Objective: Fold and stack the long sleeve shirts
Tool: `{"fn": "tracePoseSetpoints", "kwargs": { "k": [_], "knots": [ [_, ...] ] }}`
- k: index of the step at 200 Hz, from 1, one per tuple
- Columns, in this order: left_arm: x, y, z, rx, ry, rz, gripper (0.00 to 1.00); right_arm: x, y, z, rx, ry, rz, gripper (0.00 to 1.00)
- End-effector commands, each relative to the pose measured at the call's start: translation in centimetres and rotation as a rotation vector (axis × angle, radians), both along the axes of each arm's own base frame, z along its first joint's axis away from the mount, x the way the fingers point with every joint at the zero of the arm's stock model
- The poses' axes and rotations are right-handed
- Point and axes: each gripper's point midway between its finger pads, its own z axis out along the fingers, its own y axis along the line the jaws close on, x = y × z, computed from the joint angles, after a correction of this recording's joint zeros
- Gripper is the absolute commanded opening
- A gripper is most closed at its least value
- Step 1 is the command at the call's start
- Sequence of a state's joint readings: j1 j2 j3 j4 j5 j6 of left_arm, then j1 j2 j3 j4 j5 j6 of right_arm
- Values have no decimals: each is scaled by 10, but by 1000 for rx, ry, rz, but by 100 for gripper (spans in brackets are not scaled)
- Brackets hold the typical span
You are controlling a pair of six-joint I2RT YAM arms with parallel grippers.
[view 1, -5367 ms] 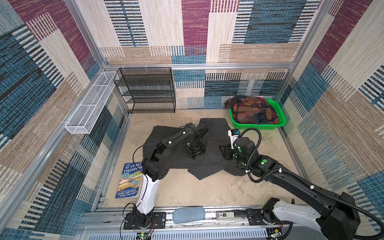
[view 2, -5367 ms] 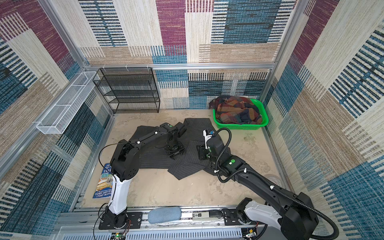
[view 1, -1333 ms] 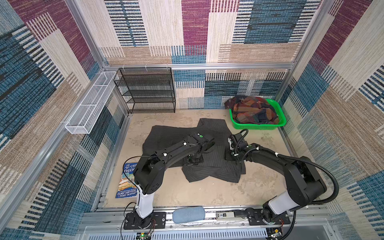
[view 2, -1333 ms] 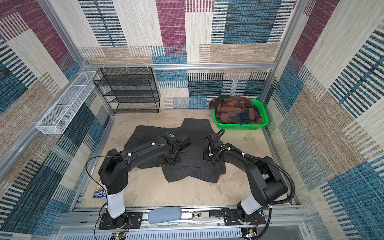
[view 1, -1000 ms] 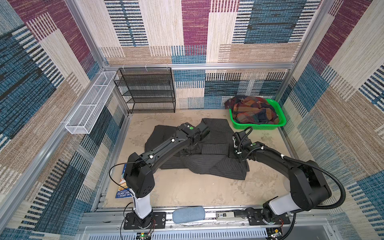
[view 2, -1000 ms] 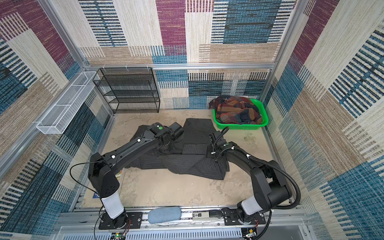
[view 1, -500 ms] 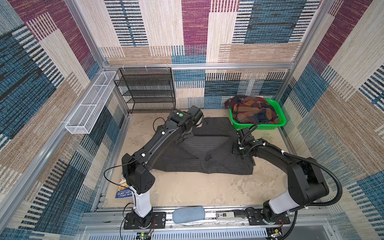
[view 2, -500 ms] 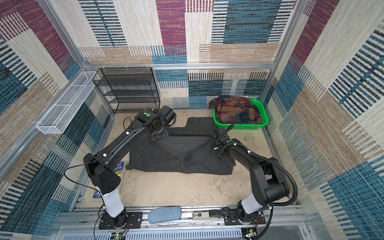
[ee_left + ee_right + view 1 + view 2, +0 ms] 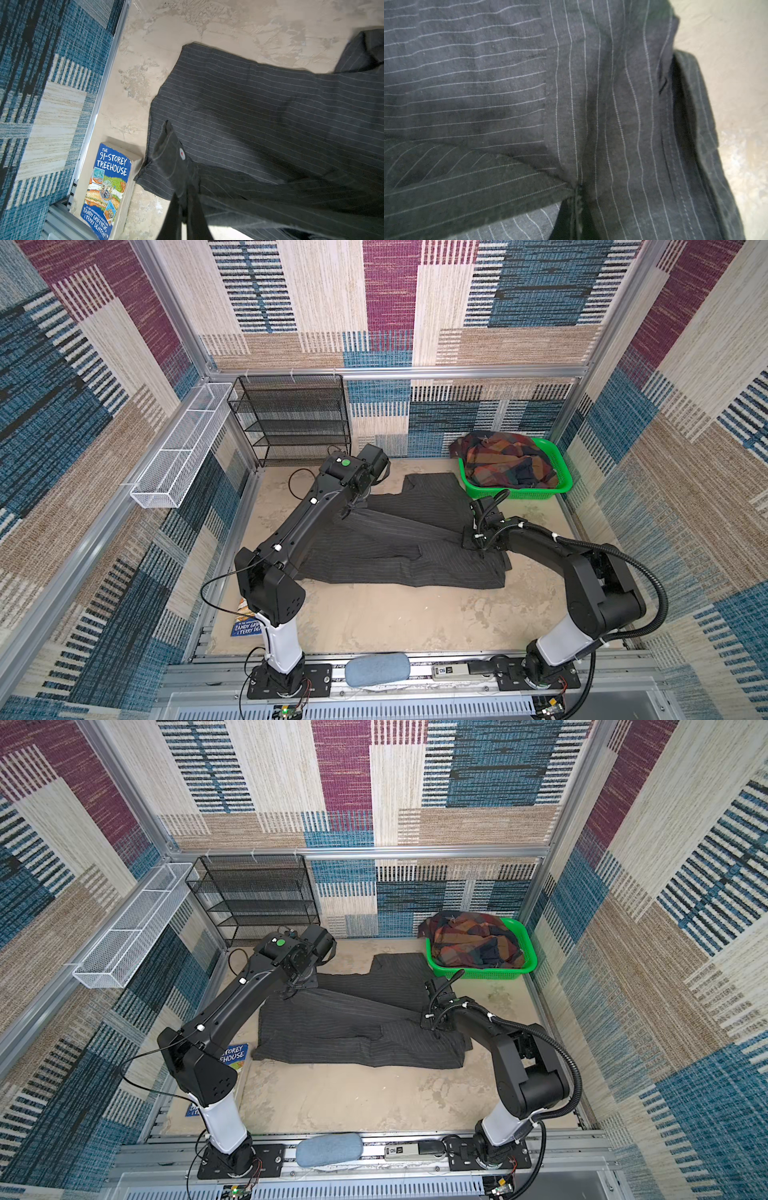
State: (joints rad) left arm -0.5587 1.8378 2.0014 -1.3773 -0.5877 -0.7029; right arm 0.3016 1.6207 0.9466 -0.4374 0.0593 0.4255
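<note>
Sandy table (image 9: pixel 395 622) carries the charcoal pinstriped shirt (image 9: pixel 399 560), spread mid-table; we see the left tool (image 9: pixel 184 196) and right tool (image 9: pixel 578 197) both pinched tight on its cloth, the plaid shirt (image 9: pixel 505 464) heaped in the green basket (image 9: pixel 515 492)

**A:** Where do the two top views sit?

**B:** High over the front rail, looking down and toward the back wall. Both take in the whole desk (image 9: pixel 374 626), both arms, the green basket (image 9: pixel 519 492) and the black rack (image 9: pixel 253 903). It is nearly the same picture with a slight sideways shift.

**A:** And the wrist cameras?

**B:** The left one looks down from well above: pinstriped shirt (image 9: pixel 259 116), a book (image 9: pixel 108 182), the side wall. That book shows in both top views too. The right one hangs very close; cloth fills nearly its frame, desk at one edge.
</note>
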Motion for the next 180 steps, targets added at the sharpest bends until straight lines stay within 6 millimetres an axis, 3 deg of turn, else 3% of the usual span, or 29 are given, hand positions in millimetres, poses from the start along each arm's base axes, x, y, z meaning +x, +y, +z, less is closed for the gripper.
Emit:
{"fn": "tracePoseSetpoints", "kwargs": {
  "k": [1, 18, 46, 76, 100, 137, 160, 180],
  "knots": [
    [-1, 13, 21, 73, -47, -10, 0, 3, -7, 3, -14, -25, -46, 6],
    [-8, 14, 36, 51, -108, 3, 0, 3, -8, 5, -4, -40, -66, 7],
    [-26, 4, 41, -59, -213, -9, 0, 0, -7, 4, 28, -45, -87, 18],
    [-49, -13, 22, -204, -268, -73, 0, -3, 4, 17, 102, -62, -67, 37],
    [-63, -5, 4, -232, -294, -71, 0, -7, 10, 43, 172, -117, -62, 44],
    [-72, 0, -25, -245, -299, -68, 0, -10, 9, 79, 206, -196, -72, 46],
    [-80, 2, -48, -271, -275, -46, 0, -9, 9, 85, 207, -221, -65, 46],
    [-92, 8, -61, -283, -264, -22, 0, -7, 21, 84, 250, -219, -12, 44]
  ]
}}
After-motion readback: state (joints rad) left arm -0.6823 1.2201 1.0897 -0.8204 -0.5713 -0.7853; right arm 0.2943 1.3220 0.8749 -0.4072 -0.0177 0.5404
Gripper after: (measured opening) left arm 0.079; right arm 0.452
